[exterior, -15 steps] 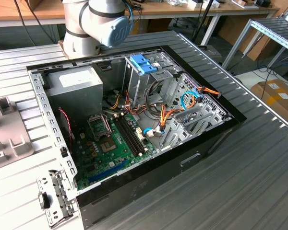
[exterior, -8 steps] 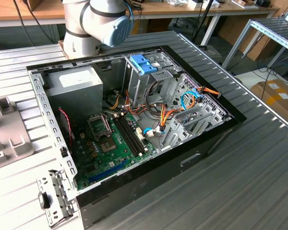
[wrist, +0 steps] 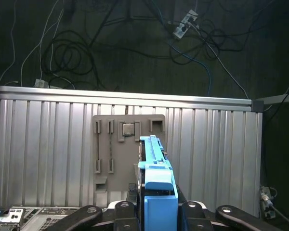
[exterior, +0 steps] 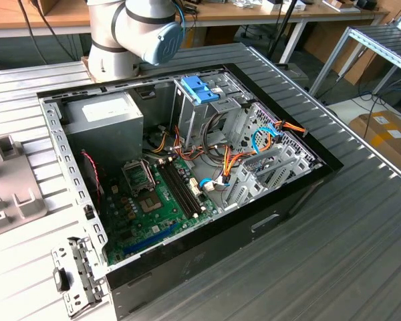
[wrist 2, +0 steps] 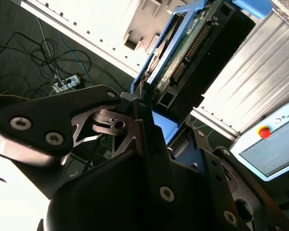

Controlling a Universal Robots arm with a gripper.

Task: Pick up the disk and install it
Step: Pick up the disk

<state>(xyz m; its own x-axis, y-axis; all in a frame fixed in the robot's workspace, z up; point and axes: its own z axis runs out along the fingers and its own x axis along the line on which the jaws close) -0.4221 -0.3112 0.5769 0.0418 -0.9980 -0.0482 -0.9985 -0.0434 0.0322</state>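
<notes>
In both wrist views my gripper (wrist: pixel 158 204) is shut on the disk (wrist: pixel 156 175). The disk stands edge-on between the fingers, its bright blue rail and tab facing the first wrist camera. In the second wrist view the disk (wrist 2: pixel 185 50) shows its green circuit board and connector, framed by blue plastic, with the gripper (wrist 2: pixel 171 127) clamped around its blue end. The disk hangs in the air over a grey holder plate (wrist: pixel 127 139) lying on the ribbed table. The open computer case (exterior: pixel 287 200) sits mid-table in the exterior view, with a blue-latched drive cage (exterior: pixel 199 89) at its far side.
Inside the case are a grey power-supply box (exterior: pixel 107 114), a green motherboard (exterior: pixel 147 200) and bundled cables (exterior: pixel 234 160). The arm's base (exterior: pixel 137 33) stands behind the case. A grey fixture (exterior: pixel 10 180) lies at the exterior view's left. Beyond the table edge lie floor cables (wrist: pixel 72 48) and a pendant (wrist 2: pixel 274 144).
</notes>
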